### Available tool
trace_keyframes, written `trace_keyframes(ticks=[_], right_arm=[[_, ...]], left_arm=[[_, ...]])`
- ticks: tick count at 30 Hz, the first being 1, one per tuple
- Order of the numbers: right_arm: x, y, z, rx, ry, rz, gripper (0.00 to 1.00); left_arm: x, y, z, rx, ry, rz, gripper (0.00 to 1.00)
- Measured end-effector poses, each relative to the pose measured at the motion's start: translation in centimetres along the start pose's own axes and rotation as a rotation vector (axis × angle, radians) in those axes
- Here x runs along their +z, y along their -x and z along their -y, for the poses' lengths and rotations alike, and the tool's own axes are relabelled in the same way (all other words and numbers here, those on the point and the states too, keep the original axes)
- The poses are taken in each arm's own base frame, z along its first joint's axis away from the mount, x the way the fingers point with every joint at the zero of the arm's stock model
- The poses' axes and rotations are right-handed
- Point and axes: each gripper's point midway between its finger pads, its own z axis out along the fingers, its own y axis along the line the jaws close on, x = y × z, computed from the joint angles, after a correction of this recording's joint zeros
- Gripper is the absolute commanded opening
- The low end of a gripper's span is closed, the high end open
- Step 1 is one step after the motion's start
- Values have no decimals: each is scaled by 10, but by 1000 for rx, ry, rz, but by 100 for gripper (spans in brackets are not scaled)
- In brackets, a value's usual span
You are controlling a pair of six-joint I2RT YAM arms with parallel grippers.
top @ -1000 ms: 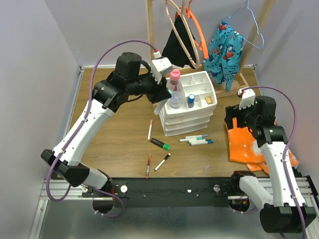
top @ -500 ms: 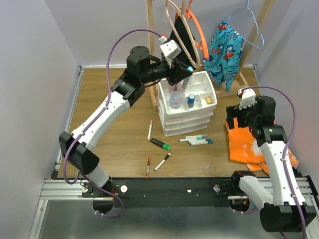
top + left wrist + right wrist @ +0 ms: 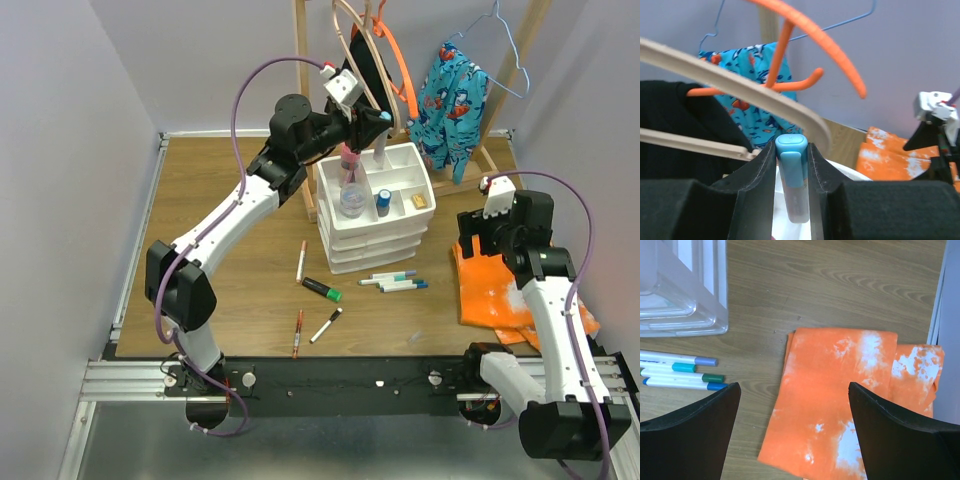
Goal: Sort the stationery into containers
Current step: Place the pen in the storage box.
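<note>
My left gripper [image 3: 371, 137] is shut on a light-blue bar [image 3: 382, 122], held upright over the back of the white organiser [image 3: 376, 246]. In the left wrist view the bar [image 3: 791, 172] sits between the black fingers [image 3: 756, 175], with white tray below. A pink-capped bottle [image 3: 350, 158] and a small blue-capped bottle [image 3: 383, 200] stand in tray compartments. Loose on the table lie several pens [image 3: 392, 281], a green-capped black marker [image 3: 322, 289], a white pen [image 3: 301, 260], a red pen [image 3: 298, 332] and a black-tipped pen [image 3: 326, 325]. My right gripper [image 3: 792, 387] hangs open above the orange cloth [image 3: 840, 405].
A wooden hanger rack [image 3: 303, 90] with hangers and hung clothes [image 3: 452, 95] stands right behind the organiser, close to my left gripper. In the right wrist view the organiser's corner [image 3: 685, 295] and the pens [image 3: 680, 371] lie left of the cloth. Walls close both sides.
My left arm has swung from the organiser's left side up and right, carrying the light-blue bar over the tray's back. The right arm has barely moved.
</note>
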Motion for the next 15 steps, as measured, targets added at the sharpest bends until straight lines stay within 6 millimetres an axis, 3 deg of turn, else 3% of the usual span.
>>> trace_keyframes(ticks=[8, 15], right_arm=[[1, -2, 5, 13, -13, -9, 96], [6, -6, 5, 17, -8, -30, 96]], left_arm=[[6, -32, -39, -15, 107, -38, 17], [8, -46, -49, -22, 131, -53, 20]])
